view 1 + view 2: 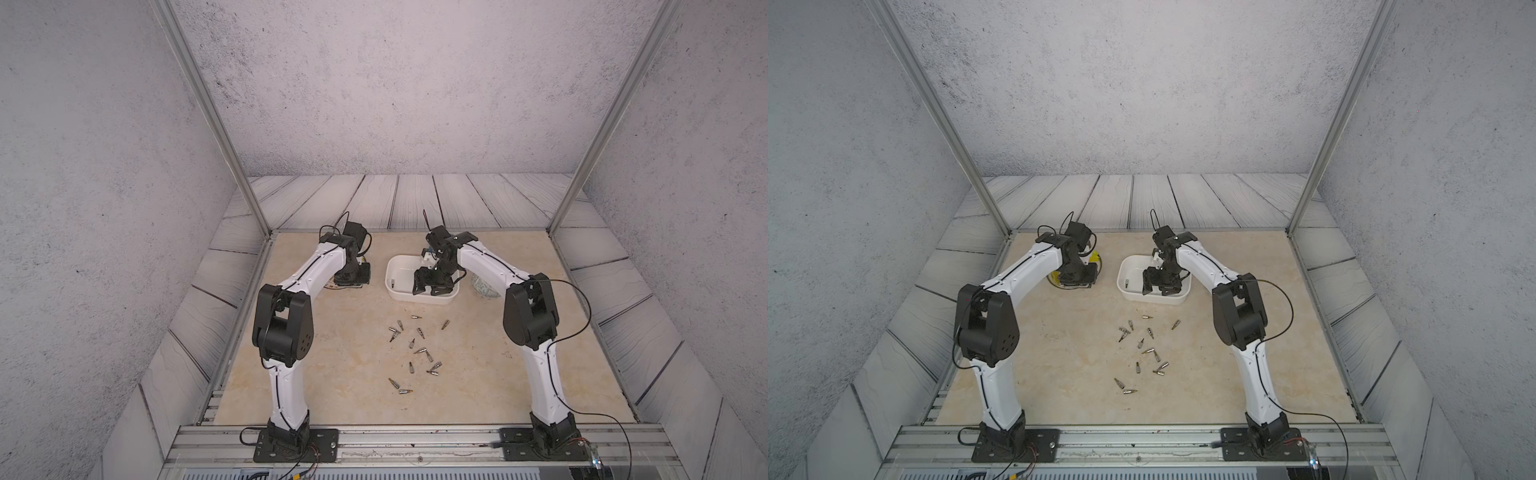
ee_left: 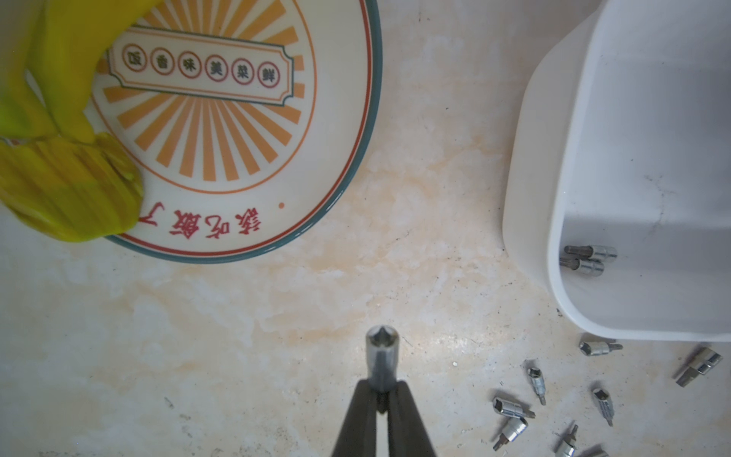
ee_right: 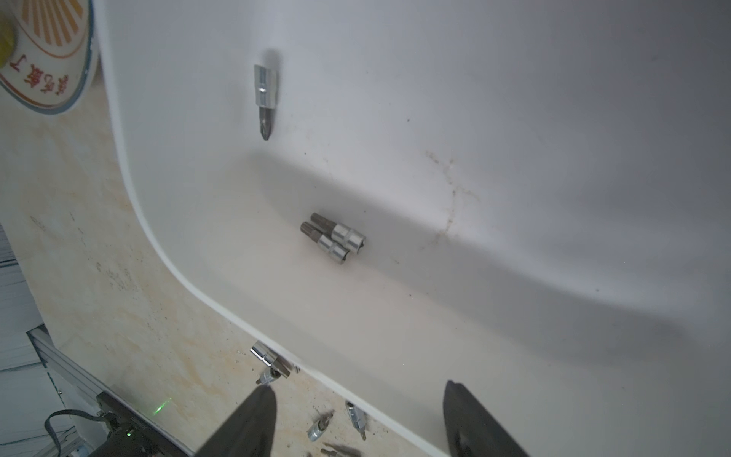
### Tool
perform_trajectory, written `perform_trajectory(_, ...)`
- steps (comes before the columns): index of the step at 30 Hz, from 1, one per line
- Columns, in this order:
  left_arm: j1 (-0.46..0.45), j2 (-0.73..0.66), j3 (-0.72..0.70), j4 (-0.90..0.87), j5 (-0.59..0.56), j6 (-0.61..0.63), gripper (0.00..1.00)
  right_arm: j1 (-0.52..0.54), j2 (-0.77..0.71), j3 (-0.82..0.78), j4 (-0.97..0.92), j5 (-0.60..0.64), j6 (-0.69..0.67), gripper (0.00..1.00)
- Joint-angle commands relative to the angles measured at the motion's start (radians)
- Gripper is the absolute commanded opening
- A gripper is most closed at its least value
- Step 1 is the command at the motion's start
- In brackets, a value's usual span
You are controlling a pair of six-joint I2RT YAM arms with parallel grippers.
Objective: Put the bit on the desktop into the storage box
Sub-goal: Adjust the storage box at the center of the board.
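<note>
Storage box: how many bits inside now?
3 in the storage box: a Phillips bit alone, a star-tipped bit touching its twin side by side. Box partly out of view; more possible.

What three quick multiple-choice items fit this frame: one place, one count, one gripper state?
1. Where does the right gripper hang relative to the storage box?
A. above it
B. well to its left
C. well in front of it

2. How many bits show in the box in the right wrist view?
A. one
B. three
C. five

3. What state is the left gripper in?
A. open, empty
B. shut on a bit
C. shut, empty

Key:
1 A: in both top views it sits over the box's interior.
2 B: one Phillips bit plus a side-by-side pair.
3 B: in the left wrist view its fingers pinch the bit's end.
</note>
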Motion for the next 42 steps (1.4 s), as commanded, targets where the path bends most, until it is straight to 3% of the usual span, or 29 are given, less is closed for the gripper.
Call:
perform_trajectory(1,-0.002,-0.022,-0.008,-0.008,0.005,-0.008,0.00,-0.002,-0.028,-0.040,0.000,-0.035,0.006,0.71)
perform_trajectory(14,-0.009,-0.057,0.029,-0.014,0.064,-0.012,0.00,0.011,-0.101,-0.196,0.033,-0.060,-0.017,0.71)
perform_trajectory(22,-0.059,-0.062,0.058,-0.027,0.085,-0.024,0.00,0.019,-0.091,-0.154,-0.002,-0.076,-0.033,0.71)
perform_trajectory(42,-0.143,-0.002,0.185,-0.059,0.091,-0.041,0.00,0.070,-0.196,-0.372,0.036,-0.121,-0.039,0.70)
